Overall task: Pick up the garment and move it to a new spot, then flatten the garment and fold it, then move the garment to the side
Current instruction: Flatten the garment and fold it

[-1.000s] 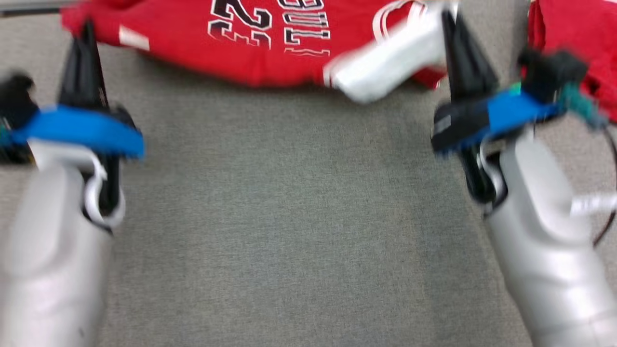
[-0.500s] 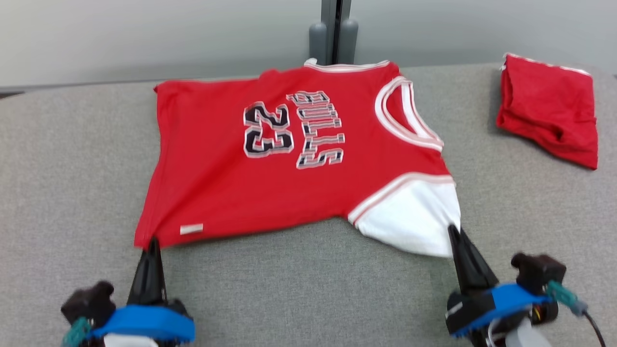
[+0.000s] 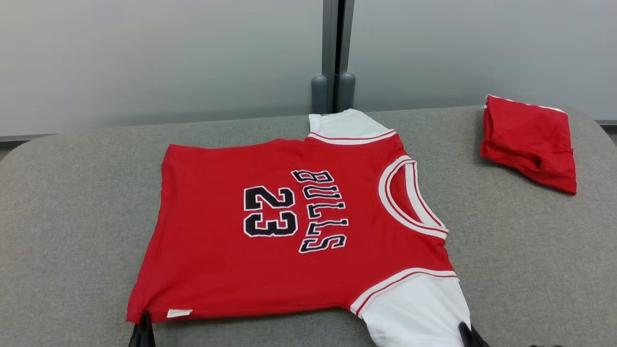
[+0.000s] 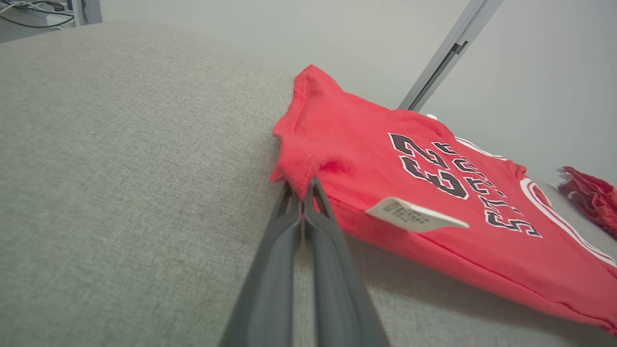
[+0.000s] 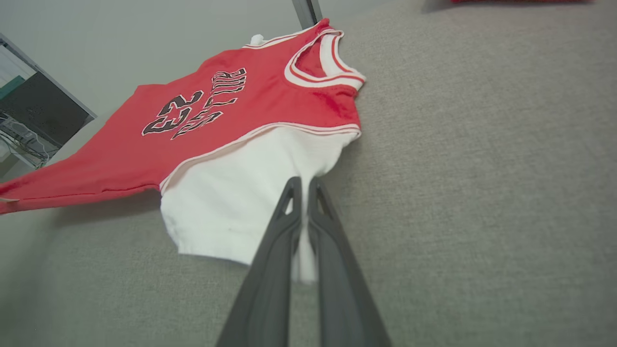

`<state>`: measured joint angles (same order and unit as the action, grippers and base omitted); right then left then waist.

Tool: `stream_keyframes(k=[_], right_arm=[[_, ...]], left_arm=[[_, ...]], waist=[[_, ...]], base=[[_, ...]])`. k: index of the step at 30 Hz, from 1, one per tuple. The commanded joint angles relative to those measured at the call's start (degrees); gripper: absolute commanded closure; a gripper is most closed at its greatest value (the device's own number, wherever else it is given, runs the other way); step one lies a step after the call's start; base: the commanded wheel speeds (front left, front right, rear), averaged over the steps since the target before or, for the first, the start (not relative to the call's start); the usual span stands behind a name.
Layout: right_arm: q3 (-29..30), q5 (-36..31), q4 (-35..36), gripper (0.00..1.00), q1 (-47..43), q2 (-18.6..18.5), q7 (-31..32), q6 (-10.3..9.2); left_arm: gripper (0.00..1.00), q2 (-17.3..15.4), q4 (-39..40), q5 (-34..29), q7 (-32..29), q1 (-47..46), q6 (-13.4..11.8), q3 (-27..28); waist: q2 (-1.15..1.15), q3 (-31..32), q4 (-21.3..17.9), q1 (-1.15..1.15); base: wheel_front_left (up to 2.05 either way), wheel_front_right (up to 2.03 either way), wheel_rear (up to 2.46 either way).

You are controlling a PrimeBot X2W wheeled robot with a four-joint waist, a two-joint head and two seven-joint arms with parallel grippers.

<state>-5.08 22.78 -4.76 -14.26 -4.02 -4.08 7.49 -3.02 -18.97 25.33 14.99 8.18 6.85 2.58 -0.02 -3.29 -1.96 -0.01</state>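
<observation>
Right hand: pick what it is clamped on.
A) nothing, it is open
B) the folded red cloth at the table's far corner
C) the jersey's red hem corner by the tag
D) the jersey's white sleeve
D: in the right wrist view the right hand is shut on the white sleeve of the Bulls jersey, with white cloth pinched in it.

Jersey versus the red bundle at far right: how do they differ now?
The jersey lies spread out; the red bundle is folded small. The jersey has white sleeves and lettering; the bundle is almost all red. Both are red cloth on the grey surface.
</observation>
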Motion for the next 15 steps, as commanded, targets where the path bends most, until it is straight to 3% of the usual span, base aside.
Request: stream_keyframes(k=[1, 8, 15], right_arm=[[0.3, -0.3, 1.0, 1.00, -1.1, 0.1, 0.4, 0.01], [1.8, 0.6, 5.3, 1.00, -4.4, 0.9, 3.2, 0.01], [2.8, 2.1, 3.8, 1.00, 0.2, 1.0, 2.7, 0.01]], left_arm=[[1.00, 0.1, 0.3, -0.3, 0.3, 0.5, -0.1, -0.2], [1.00, 0.1, -0.1, -0.8, 0.3, 1.8, -0.8, -0.8], [1.00, 0.1, -2.6, -1.9, 0.3, -1.4, -0.4, -2.2]], waist=[[0.02, 0.1, -0.2, 0.01], [0.02, 0.2, -0.3, 0.01], [0.02, -0.6, 0.4, 0.01]], base=[[0.00, 0.00, 0.00], [0.00, 0.00, 0.00], [0.00, 0.00, 0.00]])
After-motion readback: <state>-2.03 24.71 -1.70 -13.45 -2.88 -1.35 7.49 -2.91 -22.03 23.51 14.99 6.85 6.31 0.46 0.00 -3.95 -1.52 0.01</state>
